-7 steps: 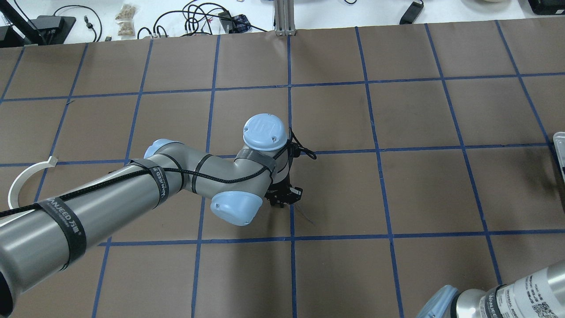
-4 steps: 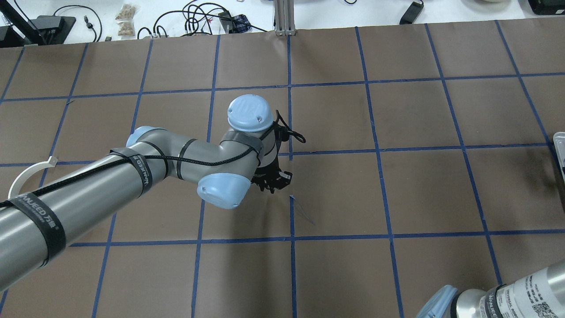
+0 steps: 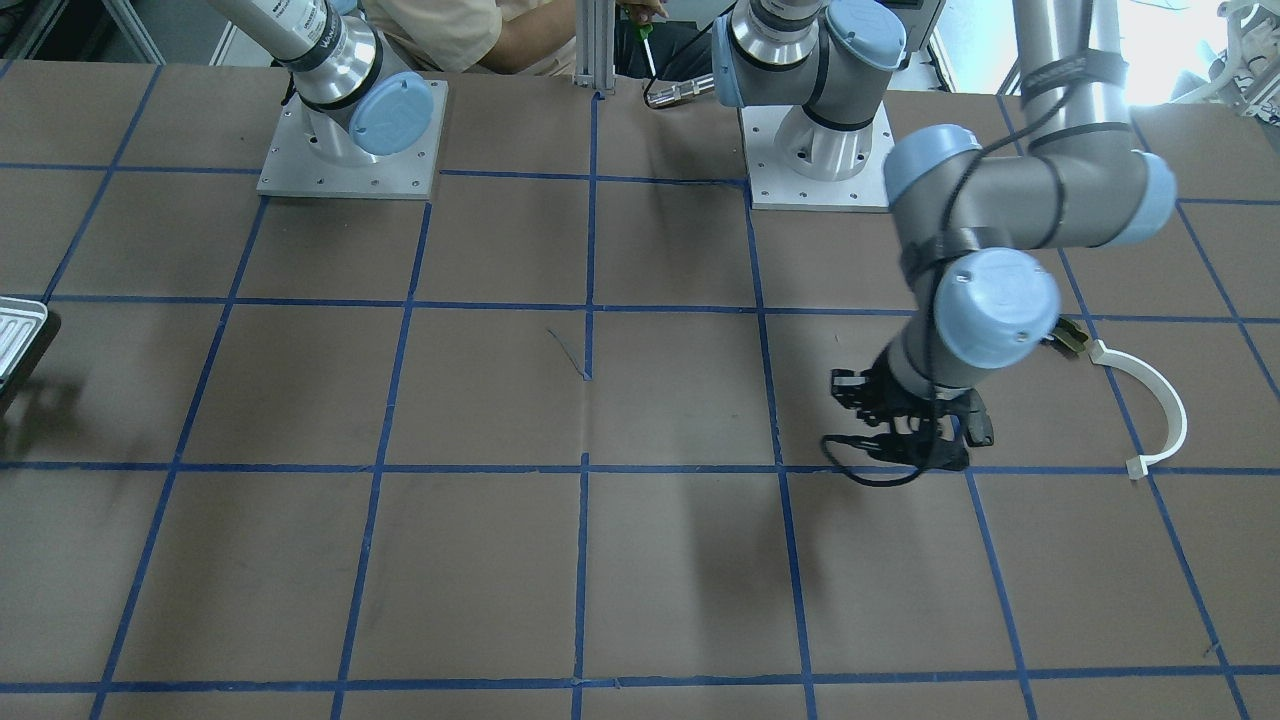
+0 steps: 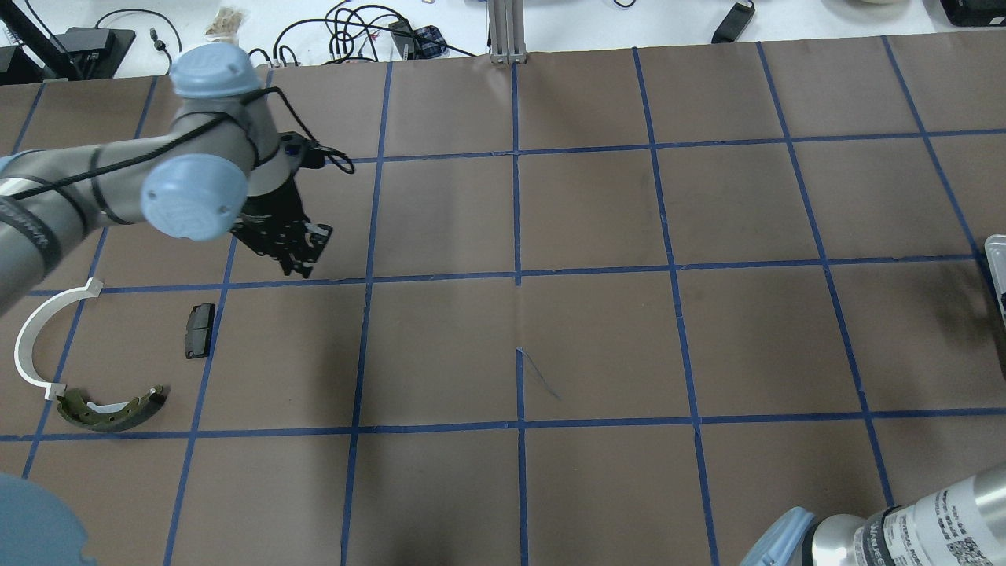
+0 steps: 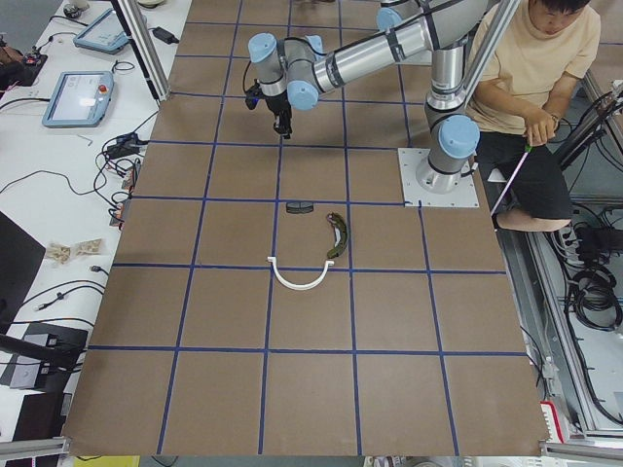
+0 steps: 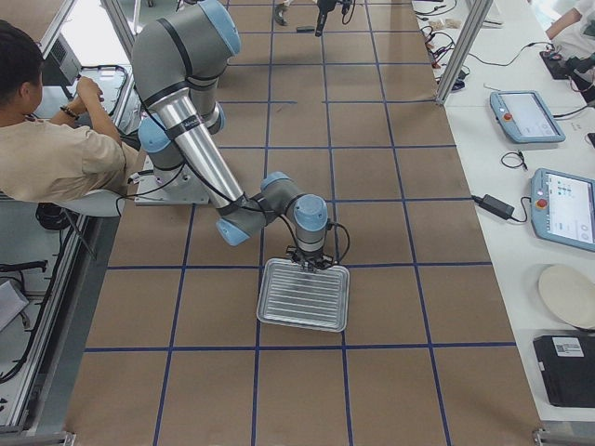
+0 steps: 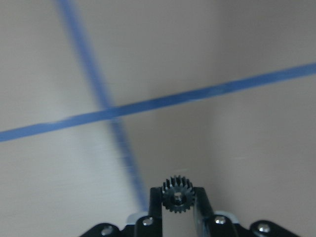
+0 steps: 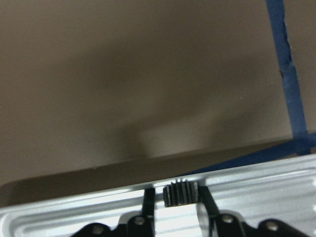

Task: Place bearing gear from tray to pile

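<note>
My left gripper is shut on a small black toothed bearing gear, held above bare table at the far left. The pile lies nearer the robot than this gripper: a black pad, an olive brake shoe and a white half-ring. My right gripper hangs over the rim of the ribbed whitish-grey tray that faces the table's middle. In its wrist view it is closing on a second black gear just above the tray's rim.
The table is brown with blue tape grid lines. The tray's corner shows at the right edge of the overhead view. Cables and boxes lie beyond the far table edge. An operator sits beside the robot's bases.
My left arm has swung from the table's middle to the far left, carrying its gear. The black pad and brake shoe, hidden under the arm before, now show.
</note>
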You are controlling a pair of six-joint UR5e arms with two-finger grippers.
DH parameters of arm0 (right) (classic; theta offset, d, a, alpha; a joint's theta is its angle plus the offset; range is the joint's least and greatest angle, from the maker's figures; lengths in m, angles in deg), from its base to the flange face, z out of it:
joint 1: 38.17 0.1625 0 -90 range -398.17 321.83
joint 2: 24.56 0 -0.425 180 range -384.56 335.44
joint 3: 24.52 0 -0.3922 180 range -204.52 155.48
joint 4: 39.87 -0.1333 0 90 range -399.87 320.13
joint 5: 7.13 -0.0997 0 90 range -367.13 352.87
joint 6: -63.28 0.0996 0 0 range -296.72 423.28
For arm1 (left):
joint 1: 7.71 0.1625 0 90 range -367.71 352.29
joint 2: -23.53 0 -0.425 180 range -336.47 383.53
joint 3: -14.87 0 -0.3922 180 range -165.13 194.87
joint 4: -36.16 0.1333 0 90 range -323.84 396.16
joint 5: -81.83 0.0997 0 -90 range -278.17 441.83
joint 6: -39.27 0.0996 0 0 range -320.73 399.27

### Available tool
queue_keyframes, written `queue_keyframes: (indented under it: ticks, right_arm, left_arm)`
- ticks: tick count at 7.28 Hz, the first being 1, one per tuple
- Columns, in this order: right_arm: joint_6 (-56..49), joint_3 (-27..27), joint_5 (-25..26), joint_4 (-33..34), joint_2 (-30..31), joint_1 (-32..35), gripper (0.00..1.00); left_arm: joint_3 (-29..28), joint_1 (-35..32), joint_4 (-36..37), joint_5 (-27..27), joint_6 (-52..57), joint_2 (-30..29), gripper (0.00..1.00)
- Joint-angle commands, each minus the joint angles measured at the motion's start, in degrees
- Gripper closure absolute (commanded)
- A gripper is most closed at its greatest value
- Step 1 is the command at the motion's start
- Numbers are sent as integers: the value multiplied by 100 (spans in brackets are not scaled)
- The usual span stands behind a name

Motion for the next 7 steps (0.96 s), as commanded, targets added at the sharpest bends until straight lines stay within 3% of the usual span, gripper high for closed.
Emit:
queue_keyframes:
  ticks: [1,3,5,7]
  right_arm:
    - [110,0,49,-11,16,-1,89]
    - [137,-26,59,-46,60,8,99]
    - [863,8,7,-457,514,60,99]
    - [2397,140,-161,-976,1191,873,99]
  left_arm:
    - [-21,1219,-55,187,1063,0,100]
    - [224,2151,6,170,1442,-149,100]
    - [356,2419,497,179,1847,-342,100]
    - [392,2550,735,179,1945,-578,100]
